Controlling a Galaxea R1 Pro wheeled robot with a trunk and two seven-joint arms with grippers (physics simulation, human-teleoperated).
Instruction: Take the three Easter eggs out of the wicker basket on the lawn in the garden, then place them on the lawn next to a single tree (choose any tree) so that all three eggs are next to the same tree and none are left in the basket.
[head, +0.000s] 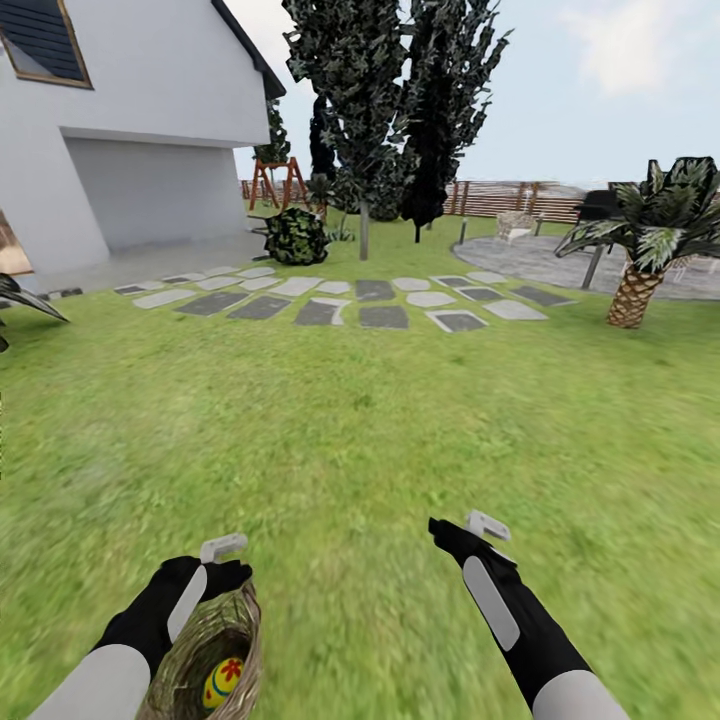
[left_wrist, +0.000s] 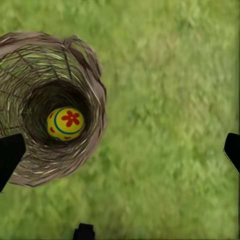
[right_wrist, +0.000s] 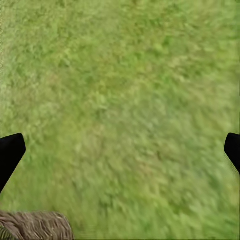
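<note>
The wicker basket (head: 243, 640) stands on the lawn (head: 340, 450) at the bottom left of the head view. One yellow Easter egg (head: 223, 683) with a red flower lies deep inside it; I see no other egg. My left gripper (head: 230, 575) hovers over the basket's far rim. In the left wrist view the gripper (left_wrist: 120, 152) is open, with the basket (left_wrist: 85, 65) and the egg (left_wrist: 65, 123) below and to one side. My right gripper (head: 440, 528) hangs open over bare grass. In the right wrist view that gripper (right_wrist: 120, 150) is empty, and the basket's rim (right_wrist: 35, 226) shows at a corner.
Far ahead, past a band of stepping stones (head: 340, 300), a tall tree (head: 363, 225) with a slim grey trunk stands beside a dark cypress (head: 440, 110). A short palm (head: 635, 295) is at the right, a white house (head: 130, 130) at the left, and a slat fence (head: 500, 198) behind.
</note>
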